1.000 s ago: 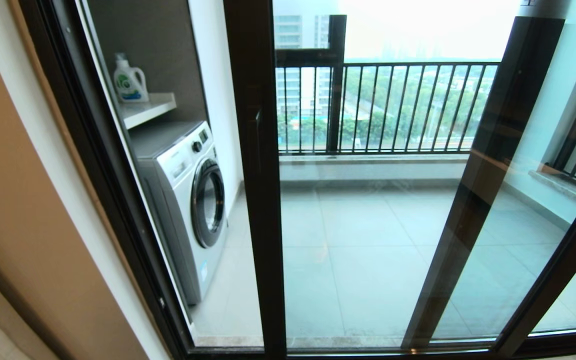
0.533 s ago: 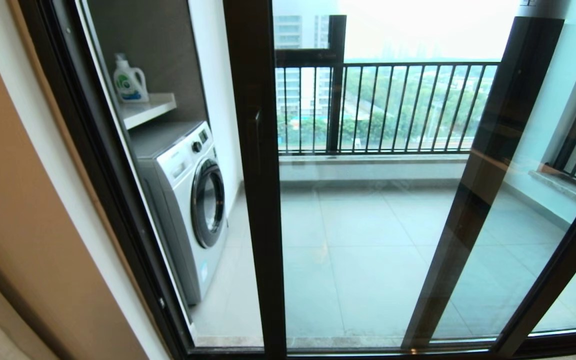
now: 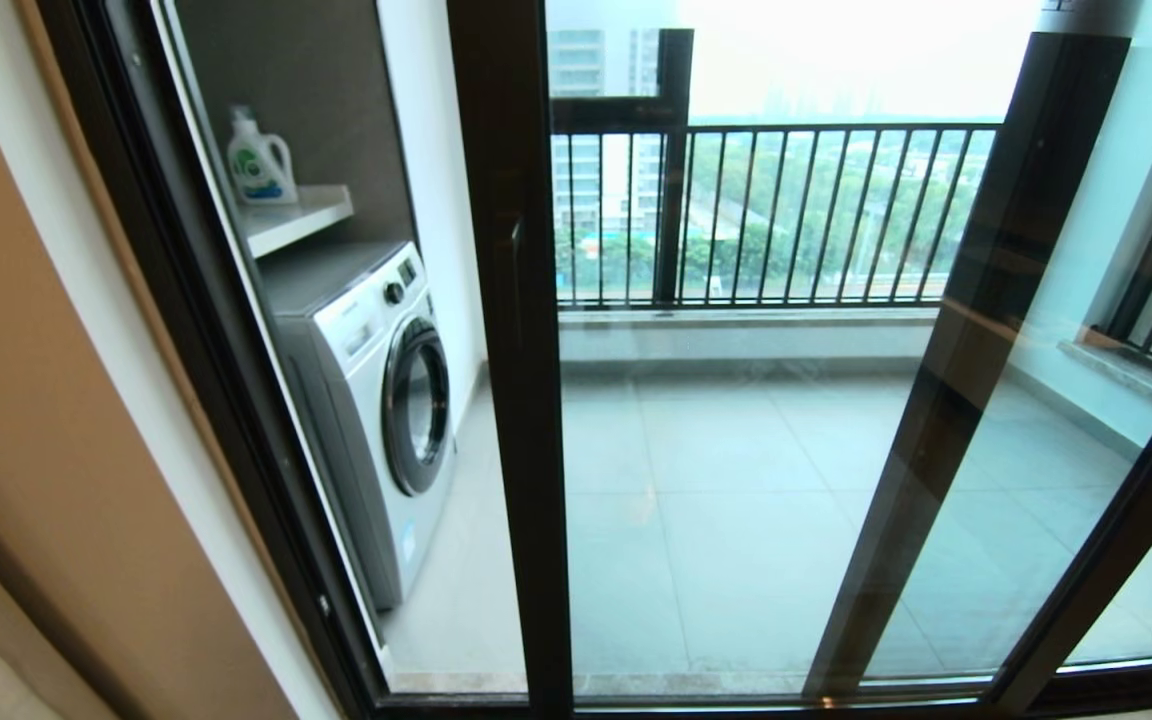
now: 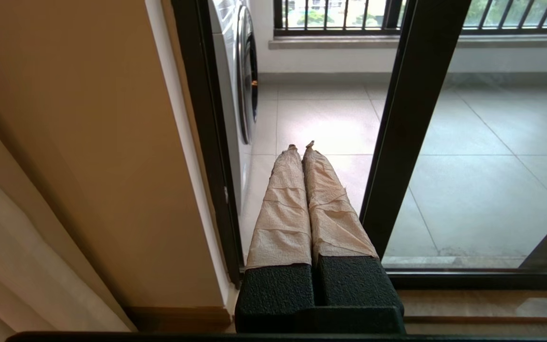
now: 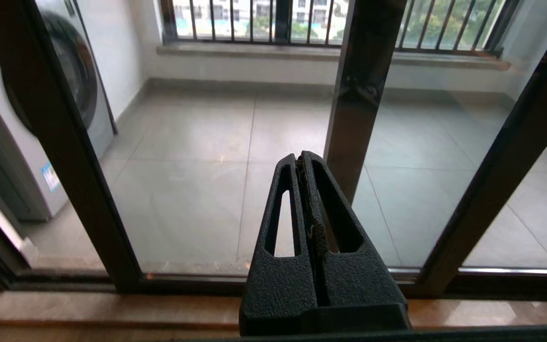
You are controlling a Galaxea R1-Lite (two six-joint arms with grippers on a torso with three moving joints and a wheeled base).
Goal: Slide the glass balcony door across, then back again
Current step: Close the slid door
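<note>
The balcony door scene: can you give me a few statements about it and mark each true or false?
1. A washing machine stands on the balcony's left side. True.
2. The left gripper is wide open. False: its wrapped fingers are pressed together.
3. The right gripper grips the glass balcony door. False: it is shut on nothing, short of the glass.
4. A detergent bottle sits on a shelf above the washing machine. True.
</note>
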